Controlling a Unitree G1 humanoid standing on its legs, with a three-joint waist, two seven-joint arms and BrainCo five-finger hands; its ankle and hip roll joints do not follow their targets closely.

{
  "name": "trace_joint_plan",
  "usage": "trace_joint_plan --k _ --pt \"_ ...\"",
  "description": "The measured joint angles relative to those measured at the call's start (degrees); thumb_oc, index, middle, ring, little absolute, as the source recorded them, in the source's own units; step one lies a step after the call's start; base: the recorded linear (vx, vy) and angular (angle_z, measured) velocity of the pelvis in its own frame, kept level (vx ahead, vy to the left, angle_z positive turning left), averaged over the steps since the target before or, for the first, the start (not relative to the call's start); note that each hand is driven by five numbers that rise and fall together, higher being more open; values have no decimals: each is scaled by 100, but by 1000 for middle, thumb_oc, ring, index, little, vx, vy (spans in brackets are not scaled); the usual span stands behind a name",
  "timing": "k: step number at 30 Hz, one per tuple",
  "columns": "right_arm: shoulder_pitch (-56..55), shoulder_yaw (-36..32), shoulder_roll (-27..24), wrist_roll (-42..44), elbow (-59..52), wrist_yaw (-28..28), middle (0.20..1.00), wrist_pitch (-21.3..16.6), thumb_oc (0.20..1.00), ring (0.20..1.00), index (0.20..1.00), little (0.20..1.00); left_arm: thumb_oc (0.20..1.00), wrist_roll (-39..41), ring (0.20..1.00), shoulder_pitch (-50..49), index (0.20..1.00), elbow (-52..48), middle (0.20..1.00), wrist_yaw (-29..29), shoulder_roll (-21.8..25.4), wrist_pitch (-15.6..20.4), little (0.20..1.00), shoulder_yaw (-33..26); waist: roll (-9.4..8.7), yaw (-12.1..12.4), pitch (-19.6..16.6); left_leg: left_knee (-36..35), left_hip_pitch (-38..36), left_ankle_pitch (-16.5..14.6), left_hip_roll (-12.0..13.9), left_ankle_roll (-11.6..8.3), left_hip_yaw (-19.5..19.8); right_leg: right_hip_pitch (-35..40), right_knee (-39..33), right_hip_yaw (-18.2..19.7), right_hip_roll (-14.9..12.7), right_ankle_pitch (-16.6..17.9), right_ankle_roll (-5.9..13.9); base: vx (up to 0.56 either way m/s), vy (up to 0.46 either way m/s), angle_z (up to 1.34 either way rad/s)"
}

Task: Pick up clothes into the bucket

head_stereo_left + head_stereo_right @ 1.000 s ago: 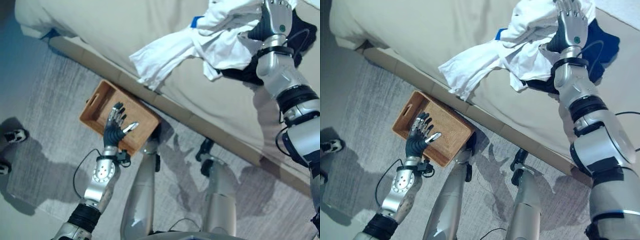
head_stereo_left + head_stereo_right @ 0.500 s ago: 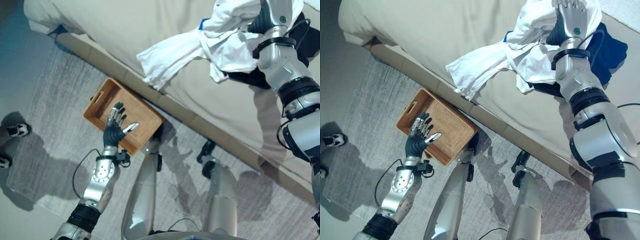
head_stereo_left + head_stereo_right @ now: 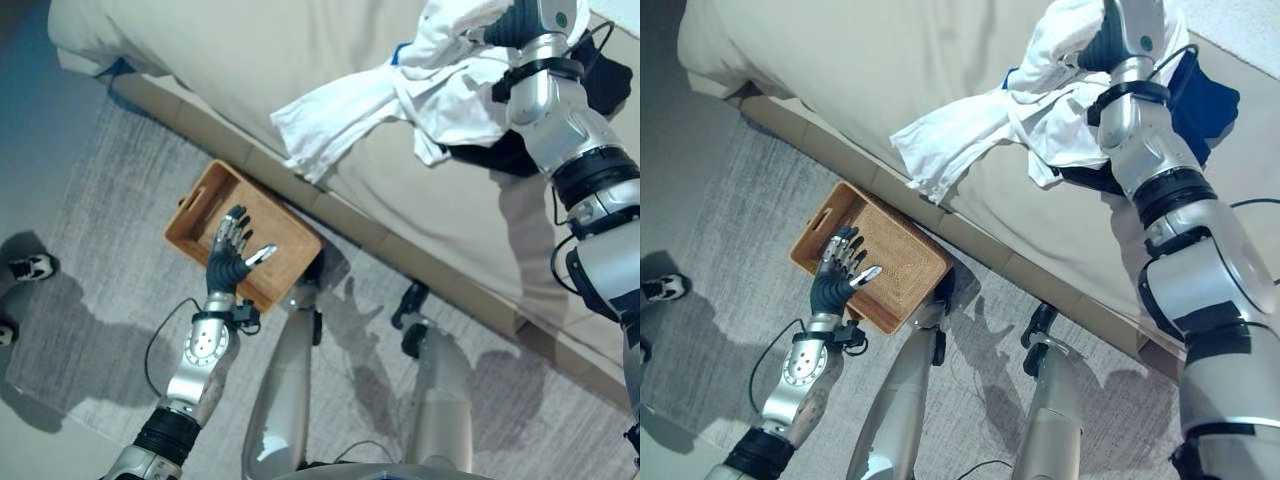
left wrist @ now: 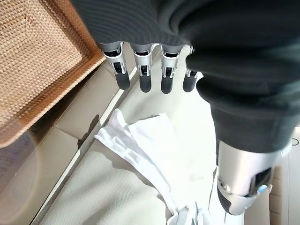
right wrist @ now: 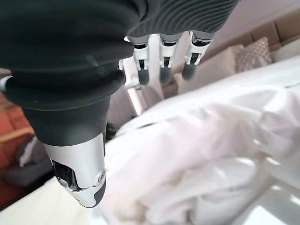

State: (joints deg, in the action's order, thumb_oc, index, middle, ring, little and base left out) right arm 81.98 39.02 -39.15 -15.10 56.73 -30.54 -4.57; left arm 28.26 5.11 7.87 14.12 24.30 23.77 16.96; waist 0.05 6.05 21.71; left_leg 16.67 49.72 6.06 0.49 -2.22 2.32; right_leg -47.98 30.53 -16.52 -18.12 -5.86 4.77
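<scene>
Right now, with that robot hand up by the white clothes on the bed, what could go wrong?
The right robot hand has straight fingers above the white clothes, so a grab may catch only a fold. The cloth is a loose heap with one end trailing over the bed edge; it might drag or fall on the floor short of the wicker basket. A dark blue garment lies partly under it and could come along. The left robot hand is spread over the basket and may block the drop.

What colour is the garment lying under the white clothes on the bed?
Dark blue: the garment shows beside the white clothes, clearest in the right eye view.
</scene>
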Motion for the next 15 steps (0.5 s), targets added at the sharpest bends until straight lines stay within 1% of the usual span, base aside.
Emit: trace_joint_plan --k 1,2,3,4,7,10,15 --pt "6 29 0 -3 10 4 912 1 912 912 912 912 1000 0 1000 -6 1000 0 1000 0 0 0 1000 0 -15 -14 -9 0 0 0 -1 0 0 1 -2 0 0 0 0 0 0 0" --pt "20 68 2 -18 34 8 598 1 598 598 598 598 1000 0 1000 -7 1000 0 1000 0 0 0 1000 -1 -22 -18 -12 1 0 1 -1 0 -1 2 -5 0 0 2 1 0 0 0" --pt "94 225 2 -72 154 30 501 13 501 501 501 501 1000 0 1000 -6 1000 -1 1000 0 0 0 1000 -2 -23 -25 -13 0 0 1 -3 0 -2 3 -8 0 0 3 1 0 0 0" --pt "187 413 25 -187 348 94 200 33 200 200 200 200 1000 0 1000 -7 1000 1 1000 -1 0 -5 1000 -5 -23 -23 -13 -1 1 3 -3 2 -3 3 -13 0 0 7 1 0 0 0" --pt "431 973 165 -606 1097 368 200 161 200 200 200 200 1000 1 1000 -17 1000 0 1000 -29 1 -38 1000 -20 -23 7 -13 1 1 11 -2 9 -3 9 -25 -4 5 9 0 0 0 0" --pt "441 1042 203 -805 1420 488 200 218 200 200 200 200 1000 1 1000 -27 1000 0 1000 -77 2 -77 1000 -25 -23 47 -13 1 0 18 -5 19 0 23 -41 -14 4 9 0 0 0 0" --pt "442 1093 203 -1042 1505 597 200 283 200 200 200 200 1000 1 1000 -21 1000 0 1000 -123 116 -100 1000 -32 -23 92 -13 -1 -21 19 -11 18 24 76 -63 -52 4 9 1 1 0 1"
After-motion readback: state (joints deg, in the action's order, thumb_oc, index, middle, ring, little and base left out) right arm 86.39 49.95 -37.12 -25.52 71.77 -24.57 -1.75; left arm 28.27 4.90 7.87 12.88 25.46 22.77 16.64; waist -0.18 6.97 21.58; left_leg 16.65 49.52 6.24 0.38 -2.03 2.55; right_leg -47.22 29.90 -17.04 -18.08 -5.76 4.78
